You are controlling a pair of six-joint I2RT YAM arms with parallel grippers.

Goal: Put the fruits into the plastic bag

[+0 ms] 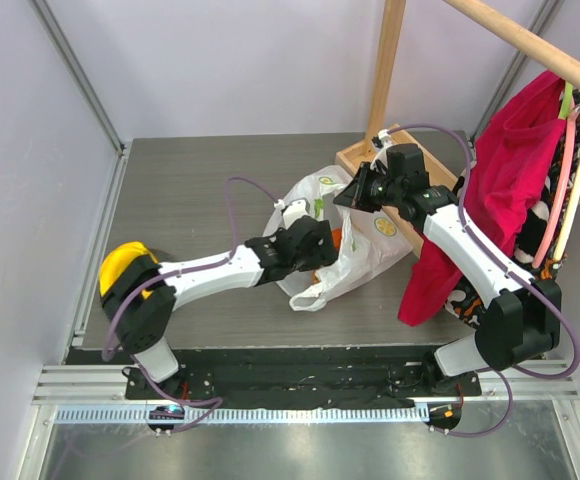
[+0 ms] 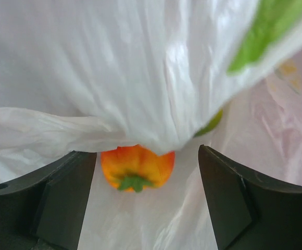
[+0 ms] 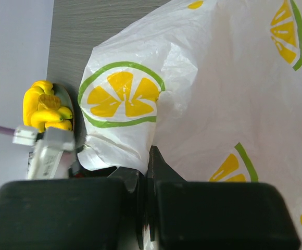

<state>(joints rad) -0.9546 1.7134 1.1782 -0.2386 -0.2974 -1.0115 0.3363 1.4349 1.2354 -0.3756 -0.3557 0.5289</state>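
Observation:
The white plastic bag (image 1: 355, 245) with lemon prints lies mid-table. My right gripper (image 1: 355, 192) is shut on the bag's upper edge, and the right wrist view shows its jaws (image 3: 150, 156) pinching the film (image 3: 140, 120). My left gripper (image 1: 322, 243) is open at the bag's mouth. In the left wrist view its jaws (image 2: 147, 156) stand wide apart around a red-orange fruit (image 2: 136, 166) with a green calyx, which lies on the bag film (image 2: 140, 78) and touches neither jaw. A green fruit (image 2: 212, 124) peeks from under a fold. The yellow banana bunch (image 3: 44, 107) sits at the far left (image 1: 122, 265).
The bananas rest on a grey plate (image 3: 67, 99) near the left arm's base. A wooden rack with a base block (image 1: 370, 155) and pole (image 1: 385, 65) stands at the back right. A red cloth (image 1: 500, 190) hangs from it beside the right arm.

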